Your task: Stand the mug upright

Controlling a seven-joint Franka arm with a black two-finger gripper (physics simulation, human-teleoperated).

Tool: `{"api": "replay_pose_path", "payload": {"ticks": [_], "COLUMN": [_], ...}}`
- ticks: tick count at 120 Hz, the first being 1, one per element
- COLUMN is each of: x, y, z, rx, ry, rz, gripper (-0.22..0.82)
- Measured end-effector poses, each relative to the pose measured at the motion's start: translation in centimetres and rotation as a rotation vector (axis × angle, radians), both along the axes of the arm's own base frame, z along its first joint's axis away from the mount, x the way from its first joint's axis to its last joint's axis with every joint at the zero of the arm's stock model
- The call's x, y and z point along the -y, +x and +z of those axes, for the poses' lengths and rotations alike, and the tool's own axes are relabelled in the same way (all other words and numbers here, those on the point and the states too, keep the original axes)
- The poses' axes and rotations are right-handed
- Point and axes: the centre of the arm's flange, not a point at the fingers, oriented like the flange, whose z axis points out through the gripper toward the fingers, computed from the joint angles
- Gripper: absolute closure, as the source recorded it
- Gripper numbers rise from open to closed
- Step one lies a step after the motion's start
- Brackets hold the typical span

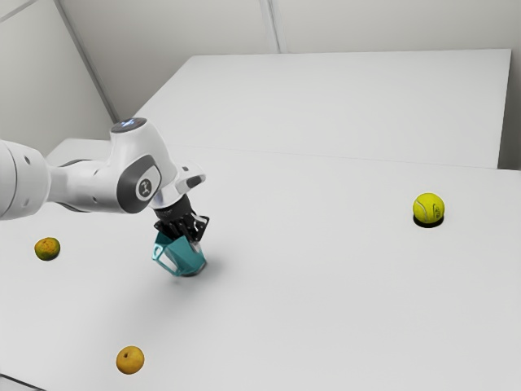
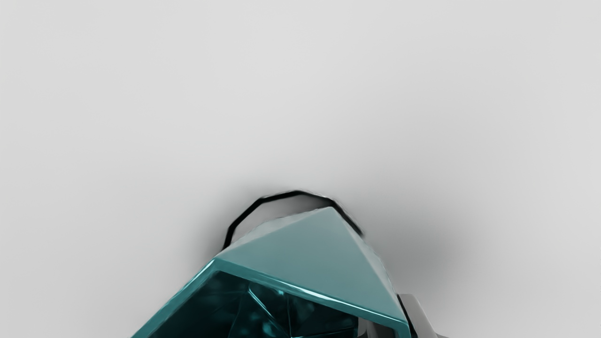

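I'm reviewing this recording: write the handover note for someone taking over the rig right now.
Gripper: shut on the mug's wall, one finger inside, one outside.
Mug: low over the table, mouth up but apparently leaning; I can't tell whether its base touches down.
Done: mug grasped.
Left: straighten it if needed, seat its base flat, then release and back away.

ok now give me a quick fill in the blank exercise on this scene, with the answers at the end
Of the mug and the yellow ball, the one at the gripper is the ____.
The yellow ball is a ____ ball.
In the exterior view, the greenish fruit lies to the ____ of the mug.
Counting the orange fruit and the greenish one, the table bears ____ fruits.

Missing words: mug; tennis; left; two
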Motion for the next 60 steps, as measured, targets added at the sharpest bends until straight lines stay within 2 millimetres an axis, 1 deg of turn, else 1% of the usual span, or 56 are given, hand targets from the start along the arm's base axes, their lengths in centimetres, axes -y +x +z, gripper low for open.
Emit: {"api": "replay_pose_path", "payload": {"ticks": [17,31,49,60], "x": [0.0,0.0,0.1,1.0], "y": [0.0,0.0,-0.1,-0.1], "z": [0.1,0.7,2.4,3.6], "rx": [0.002,0.014,0.046,0.068], "ry": [-0.006,-0.005,0.001,0.004], "rz": [0.004,0.005,0.002,-0.013], "gripper": [0.54,0.43,0.24,0.16]}}
